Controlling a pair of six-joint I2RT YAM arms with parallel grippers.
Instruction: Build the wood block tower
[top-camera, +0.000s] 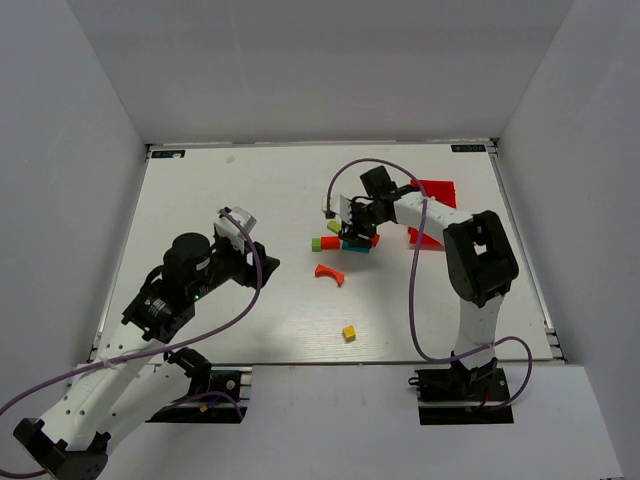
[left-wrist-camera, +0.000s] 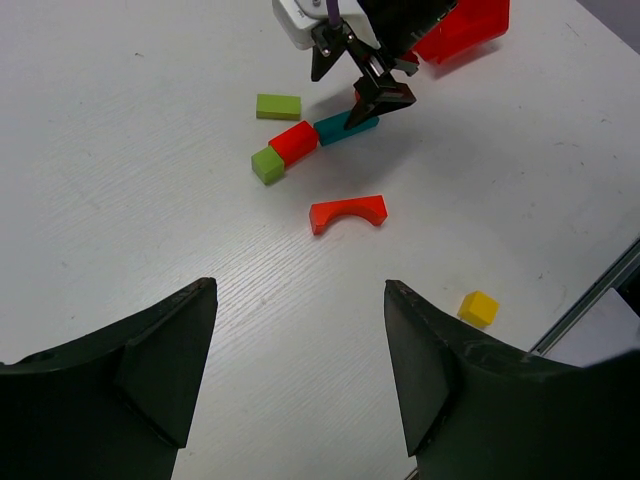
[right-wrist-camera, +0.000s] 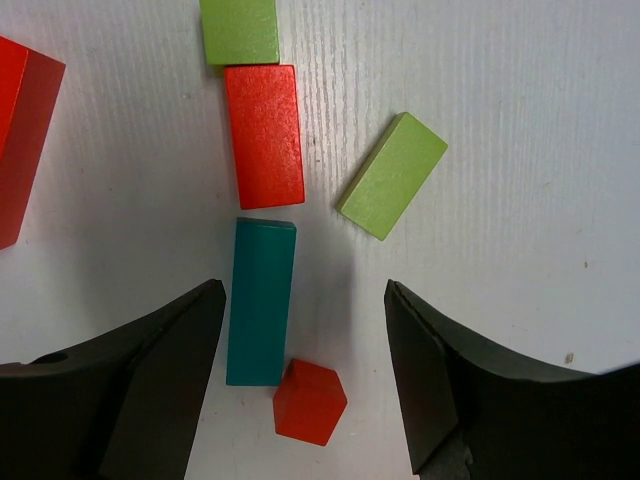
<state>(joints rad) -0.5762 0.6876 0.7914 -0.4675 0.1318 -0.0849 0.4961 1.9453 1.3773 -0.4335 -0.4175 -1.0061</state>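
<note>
L arm (top-camera: 160, 300) leans high over the left of the table (top-camera: 250, 330). Its left gripper (top-camera: 257, 262) points at the blocks, fingers wide w/ nothing in them. Mid-table we see a line lying flat: green cube (left-wrist-camera: 267, 165), red bar (left-wrist-camera: 294, 141), teal bar (left-wrist-camera: 340, 127). A green bar (left-wrist-camera: 278, 106) lies just beside; red arch (left-wrist-camera: 348, 211) & yellow cube (left-wrist-camera: 479, 308) lie nearer the bases. R arm (top-camera: 480, 260) bends over the line. The right gripper (right-wrist-camera: 305, 290) hangs wide over the teal bar, holding nothing. Its own cam shows a small red cube (right-wrist-camera: 310, 400) at the teal bar's end. The red bin (top-camera: 437, 190) is far right.
</note>
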